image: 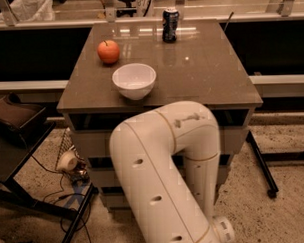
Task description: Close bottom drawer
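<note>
The cabinet (205, 71) stands in the middle of the camera view with its drawer fronts facing me. My white arm (158, 163) bends across the front of it and covers most of the drawers and all their handles. Only a pale sliver of the bottom drawer (108, 200) shows at the arm's left edge, so I cannot tell how far out it stands. My gripper is hidden, somewhere low behind or below the arm.
On the cabinet top are a red apple (108, 51), a white bowl (134, 80) and a dark can (170, 25). Black stand legs and cables (54, 197) lie on the floor at left. A black leg with a castor (266, 182) stands at right.
</note>
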